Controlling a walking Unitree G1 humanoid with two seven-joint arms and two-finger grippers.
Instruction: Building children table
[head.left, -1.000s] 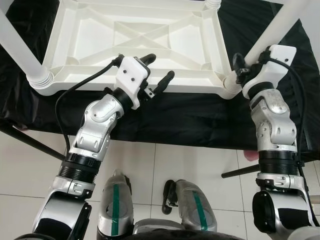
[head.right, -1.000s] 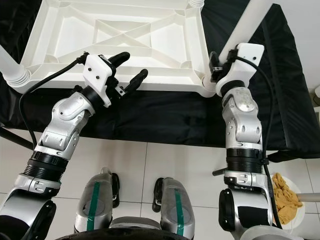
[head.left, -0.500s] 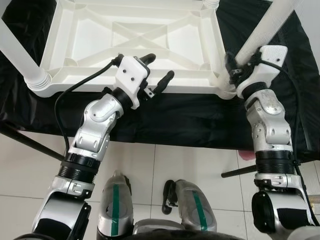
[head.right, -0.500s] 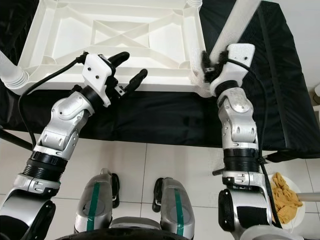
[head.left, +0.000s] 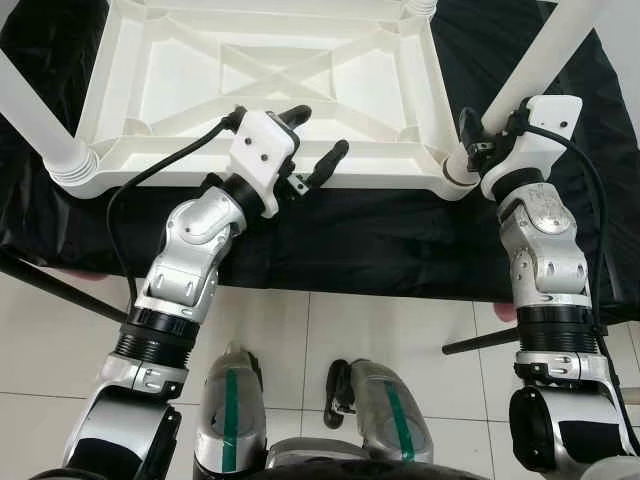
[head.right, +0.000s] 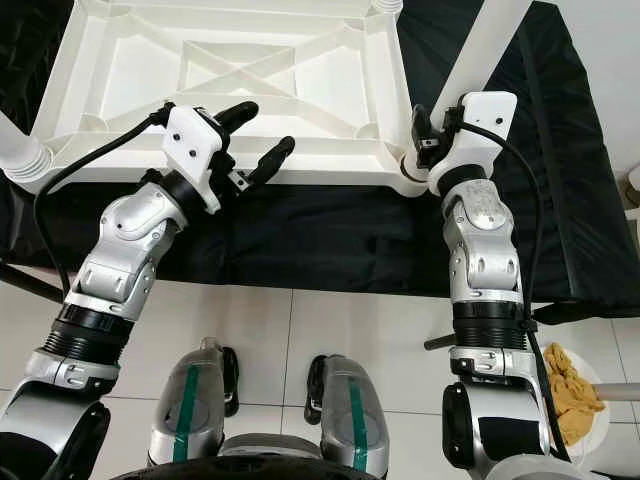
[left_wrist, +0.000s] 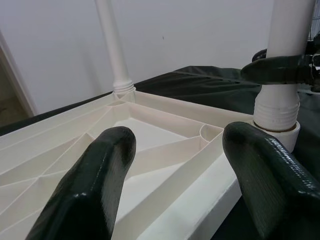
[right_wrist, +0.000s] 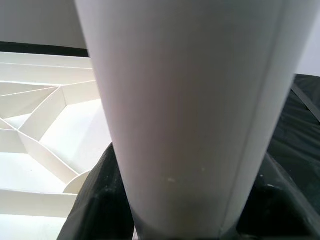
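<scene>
Children's table (head.left: 270, 75), white, inverted on black-draped desk (head.left: 380, 240). Right gripper (head.left: 478, 140): jaws clamped on near-right leg (head.left: 535, 60), close-up in right wrist view. Left gripper (head.left: 318, 138): jaws wide over near rim. Far leg (left_wrist: 114, 45): left wrist view.

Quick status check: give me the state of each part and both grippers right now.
Tabletop: upside down on the black cloth.
Near-right leg: standing in its corner socket.
Near-left leg: standing in its socket.
Right gripper: shut on the near-right leg.
Left gripper: open, above the tabletop's near edge.
</scene>
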